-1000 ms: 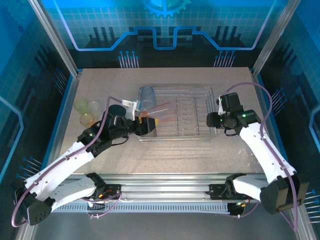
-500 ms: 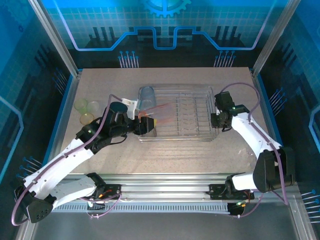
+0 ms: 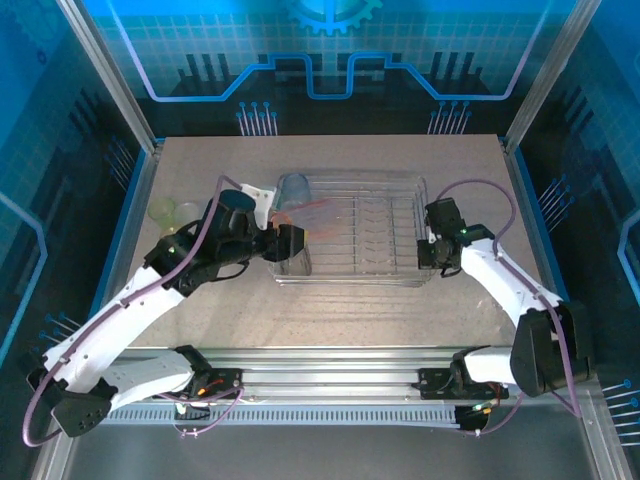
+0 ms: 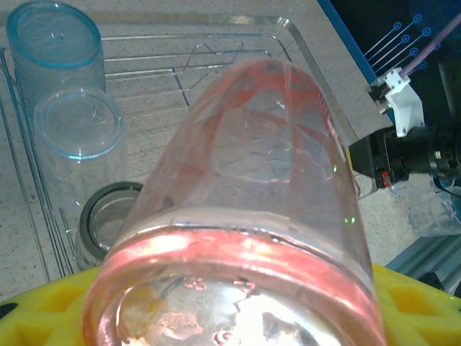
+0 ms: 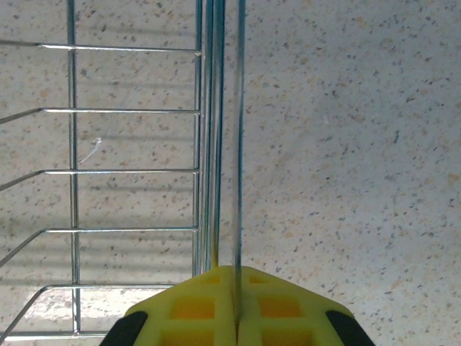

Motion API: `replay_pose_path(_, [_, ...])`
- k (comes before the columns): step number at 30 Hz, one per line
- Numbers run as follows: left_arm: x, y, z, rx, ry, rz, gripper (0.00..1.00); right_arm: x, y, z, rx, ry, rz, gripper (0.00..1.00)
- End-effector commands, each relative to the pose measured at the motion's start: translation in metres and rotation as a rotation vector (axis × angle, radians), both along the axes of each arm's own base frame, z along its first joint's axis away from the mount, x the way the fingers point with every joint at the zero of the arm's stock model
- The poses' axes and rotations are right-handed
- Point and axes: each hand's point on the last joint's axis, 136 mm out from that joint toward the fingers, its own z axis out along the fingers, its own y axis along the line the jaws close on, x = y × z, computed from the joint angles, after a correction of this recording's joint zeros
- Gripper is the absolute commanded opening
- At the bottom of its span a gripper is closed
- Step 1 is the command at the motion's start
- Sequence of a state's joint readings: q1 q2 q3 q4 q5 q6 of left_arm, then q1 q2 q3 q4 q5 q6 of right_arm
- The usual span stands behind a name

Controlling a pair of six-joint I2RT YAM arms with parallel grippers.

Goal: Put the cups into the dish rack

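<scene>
Centrally, the left tool (image 3: pixel 289 241) is clenched around the pink cup (image 3: pixel 316 212), its yellow fingers (image 4: pixel 408 298) pressed against the sides of the cup near one end. The pink cup (image 4: pixel 245 180) lies tilted, its free end reaching out over the left part of the dish rack (image 3: pixel 350 281); whether it touches the wires cannot be told. Below and beside it in the left wrist view, three cups stand in a row along the left side of the dish rack (image 4: pixel 216 55): the pale blue cup (image 4: pixel 54 43) farthest, the clear cup (image 4: pixel 79 128) in the middle, and the smoky grey cup (image 4: pixel 108 225) nearest the tool. From above, the pale blue cup (image 3: pixel 293 188) occupies the rack's far left corner.

At the right, the right tool (image 3: pixel 427 254) is clamped on the raised wire edge of the dish rack (image 5: pixel 216 144), the yellow jaws of the right tool (image 5: pixel 236 278) closed with the wire pinched between them.

Outward, the rack rests at the middle of the speckled table (image 3: pixel 350 322). A yellow-green cup (image 3: pixel 163 210) sits on the table well left of the rack, partly behind the left arm.
</scene>
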State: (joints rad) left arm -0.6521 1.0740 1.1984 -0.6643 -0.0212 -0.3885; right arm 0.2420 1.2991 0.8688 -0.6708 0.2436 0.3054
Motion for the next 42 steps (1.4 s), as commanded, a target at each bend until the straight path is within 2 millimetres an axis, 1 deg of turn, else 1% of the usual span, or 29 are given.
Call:
replay_pose_path(1, [-0.001, 0.002, 0.004, 0.057, 0.021, -0.003, 0.14, -0.019, 0.021, -0.005, 0.009, 0.009, 0.079, 0.00])
replay_pose_path(6, [-0.003, -0.004, -0.005, 0.127, 0.076, -0.004, 0.12, -0.035, 0.036, -0.006, 0.002, 0.016, 0.114, 0.00])
replay_pose_path(10, [-0.002, 0.002, -0.011, 0.245, 0.112, 0.031, 0.11, -0.046, 0.040, -0.004, -0.016, 0.023, 0.120, 0.00])
replay_pose_path(16, [0.004, 0.015, -0.008, 0.443, 0.144, 0.106, 0.10, -0.055, 0.039, 0.002, -0.001, 0.015, 0.101, 0.00])
replay_pose_path(22, [0.013, 0.020, -0.004, 0.558, 0.167, 0.145, 0.09, -0.063, 0.041, 0.004, 0.024, 0.030, 0.095, 0.00])
replay_pose_path(23, [0.016, 0.019, -0.004, 0.573, 0.171, 0.146, 0.09, -0.064, 0.042, 0.005, 0.030, 0.032, 0.097, 0.01])
replay_pose_path(25, [0.019, 0.016, -0.009, 0.612, 0.192, 0.139, 0.08, -0.066, 0.044, 0.005, 0.045, 0.041, 0.098, 0.13])
replay_pose_path(26, [0.021, 0.014, -0.010, 0.625, 0.198, 0.133, 0.08, -0.067, 0.046, 0.007, 0.053, 0.041, 0.103, 0.16])
replay_pose_path(28, [0.025, 0.008, -0.015, 0.661, 0.214, 0.123, 0.08, -0.068, 0.047, 0.011, 0.068, 0.041, 0.105, 0.27])
replay_pose_path(31, [0.031, -0.001, -0.022, 0.709, 0.233, 0.101, 0.07, -0.068, 0.047, 0.021, 0.072, 0.020, 0.109, 0.34])
replay_pose_path(32, [0.033, -0.003, -0.023, 0.722, 0.234, 0.097, 0.07, -0.068, 0.046, 0.025, 0.074, 0.010, 0.111, 0.35])
replay_pose_path(37, [0.047, -0.015, -0.042, 0.807, 0.270, 0.068, 0.06, -0.069, 0.041, 0.047, 0.081, -0.069, 0.111, 0.37])
replay_pose_path(42, [0.055, -0.028, -0.059, 0.840, 0.305, 0.041, 0.05, -0.073, 0.038, 0.064, 0.112, -0.162, 0.128, 0.37])
